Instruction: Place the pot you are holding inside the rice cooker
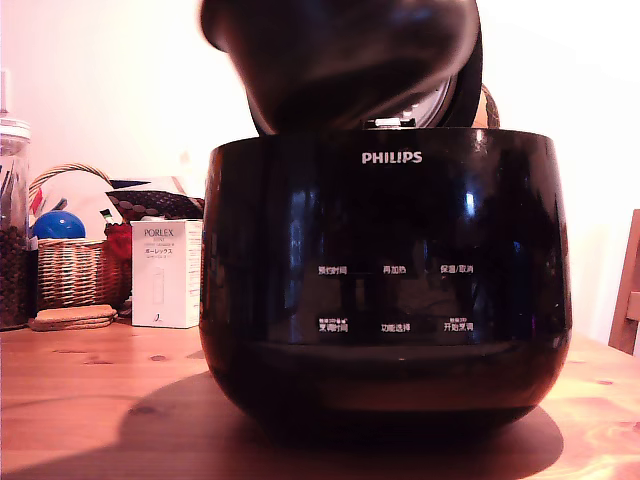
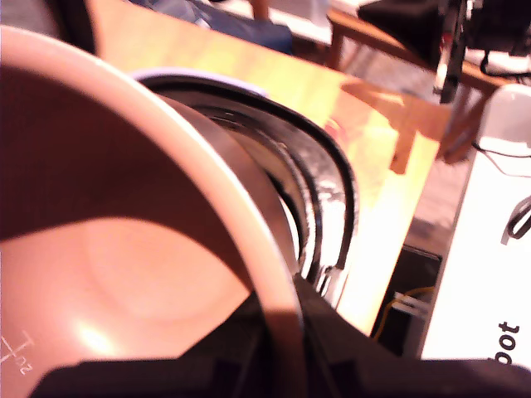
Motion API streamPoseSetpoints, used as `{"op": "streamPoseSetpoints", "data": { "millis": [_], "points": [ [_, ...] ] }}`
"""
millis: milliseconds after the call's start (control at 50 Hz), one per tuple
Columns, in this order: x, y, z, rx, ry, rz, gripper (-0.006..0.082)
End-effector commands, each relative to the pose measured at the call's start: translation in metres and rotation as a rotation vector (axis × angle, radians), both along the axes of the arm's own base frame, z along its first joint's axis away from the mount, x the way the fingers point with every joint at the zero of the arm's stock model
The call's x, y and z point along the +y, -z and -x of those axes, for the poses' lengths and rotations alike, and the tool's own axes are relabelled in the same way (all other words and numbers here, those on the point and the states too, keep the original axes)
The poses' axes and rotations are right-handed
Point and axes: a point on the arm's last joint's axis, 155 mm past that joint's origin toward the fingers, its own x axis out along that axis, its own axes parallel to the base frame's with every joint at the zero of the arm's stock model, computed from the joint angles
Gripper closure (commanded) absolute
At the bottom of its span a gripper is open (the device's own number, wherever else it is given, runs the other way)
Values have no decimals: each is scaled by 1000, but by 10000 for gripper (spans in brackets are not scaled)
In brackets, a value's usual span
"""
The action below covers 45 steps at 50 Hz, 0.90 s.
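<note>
1. Glossy black is the colour of the rice cooker [image 1: 385, 280], which fills the centre of the exterior view and stands on a wooden table [image 1: 80, 400]; the word PHILIPS and white Chinese button labels are seen on its front.
2. Above the cooker, at the top centre of the exterior view, the dark pot [image 1: 340, 50] is held tilted in the air, its rounded bottom towards the camera and its lower edge just over the cooker's open rim; it has not been lowered inside.
3. Behind the pot, a part of the raised lid [image 1: 455, 95] is seen at the upper right of centre.
4. In the wrist view the pot's inside [image 2: 108, 240] takes up the left half of the frame, lit reddish, with its pale rim curving down to the bottom centre.
5. The gripper [image 2: 278, 348] is seen as dark blurred shapes at the bottom centre of the wrist view, clamped across the pot's rim, one finger on each side of the wall.
6. Beyond the rim, the cooker's opening [image 2: 319, 191] is seen as dark and silvery rings.
7. At the exterior view's left, a wicker basket [image 1: 70, 270] with a blue ball [image 1: 58, 224], a white PORLEX box [image 1: 166, 272] and a glass jar [image 1: 12, 240] are seen on the table.
</note>
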Motion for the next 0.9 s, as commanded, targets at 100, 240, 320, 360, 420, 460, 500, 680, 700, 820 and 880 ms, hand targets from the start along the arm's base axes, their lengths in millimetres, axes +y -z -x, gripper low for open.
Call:
{"op": "streamPoseSetpoints", "data": {
  "millis": [100, 240, 320, 360, 420, 460, 500, 680, 700, 820, 880],
  "points": [
    [-14, 0, -6, -43, 47, -1, 791],
    [-18, 17, -10, -42, 69, -52, 791],
    [-17, 28, -14, -50, 76, -95, 791],
    [-14, 34, -18, -72, 85, -130, 791],
    [-11, 41, -22, -90, 93, -171, 791],
    [-9, 45, -22, -85, 92, -191, 791],
    [-5, 49, -26, -102, 99, -223, 791],
    [1, 56, -24, -97, 118, -270, 791],
    [2, 57, -23, -92, 120, -271, 791],
    [2, 62, -13, -42, 145, -275, 791],
    [3, 65, -6, -8, 159, -276, 791]
  ]
}}
